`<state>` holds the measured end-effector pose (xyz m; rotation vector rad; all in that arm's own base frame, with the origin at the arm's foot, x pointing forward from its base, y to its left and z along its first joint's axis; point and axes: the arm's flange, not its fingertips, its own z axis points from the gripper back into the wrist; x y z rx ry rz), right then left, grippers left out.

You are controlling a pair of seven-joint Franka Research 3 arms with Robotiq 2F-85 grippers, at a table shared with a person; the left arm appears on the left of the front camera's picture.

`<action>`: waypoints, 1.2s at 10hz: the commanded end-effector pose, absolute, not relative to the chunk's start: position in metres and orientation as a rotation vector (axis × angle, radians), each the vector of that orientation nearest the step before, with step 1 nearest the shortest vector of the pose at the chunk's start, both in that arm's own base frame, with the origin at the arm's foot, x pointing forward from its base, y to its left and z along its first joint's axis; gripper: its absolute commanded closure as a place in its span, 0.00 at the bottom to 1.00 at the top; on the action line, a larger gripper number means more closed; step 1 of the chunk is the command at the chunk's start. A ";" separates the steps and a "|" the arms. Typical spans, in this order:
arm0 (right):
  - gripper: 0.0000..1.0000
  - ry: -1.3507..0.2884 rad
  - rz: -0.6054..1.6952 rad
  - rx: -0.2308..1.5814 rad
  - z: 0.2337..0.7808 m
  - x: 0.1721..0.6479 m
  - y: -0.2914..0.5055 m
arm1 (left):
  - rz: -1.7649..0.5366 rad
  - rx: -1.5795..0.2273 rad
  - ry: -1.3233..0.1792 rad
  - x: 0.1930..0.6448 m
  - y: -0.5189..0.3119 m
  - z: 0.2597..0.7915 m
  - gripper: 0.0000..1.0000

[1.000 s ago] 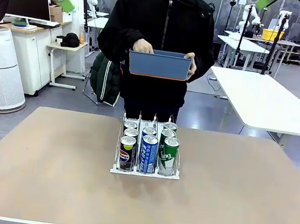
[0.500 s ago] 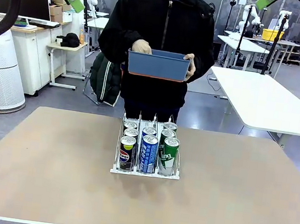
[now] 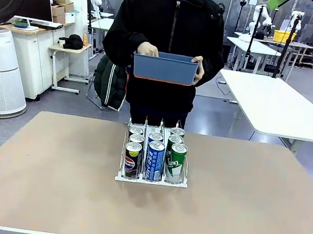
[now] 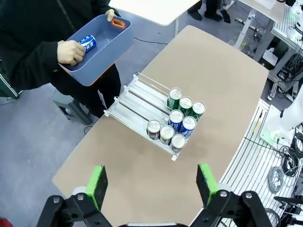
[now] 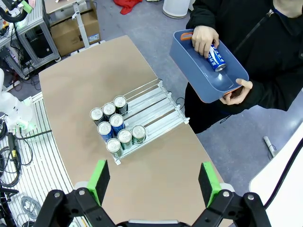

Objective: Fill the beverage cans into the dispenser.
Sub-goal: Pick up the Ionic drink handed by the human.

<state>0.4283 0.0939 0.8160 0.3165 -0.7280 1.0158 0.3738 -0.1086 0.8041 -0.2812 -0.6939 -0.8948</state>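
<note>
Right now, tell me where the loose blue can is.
In the right wrist view, the blue can lies inside the blue tub the person holds beyond the dispenser, against one hand.

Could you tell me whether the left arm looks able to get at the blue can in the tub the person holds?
Probably not yet: the person's hand rests on the blue can inside the tub, held beyond the table, and the open left claw hangs high above.

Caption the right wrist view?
Person's hand on blue drink can in blue plastic tub; eight aluminium cans stand in white wire-lane dispenser.
</note>
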 end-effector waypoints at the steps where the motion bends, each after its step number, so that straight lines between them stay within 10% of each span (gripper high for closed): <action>1: 0.00 -0.730 1.008 0.327 0.816 0.428 0.094 | -0.859 -0.292 -0.698 0.373 -0.114 0.806 0.00; 12: 0.00 -0.730 1.008 0.327 0.816 0.428 0.094 | -0.870 -0.285 -0.708 0.373 -0.112 0.809 0.00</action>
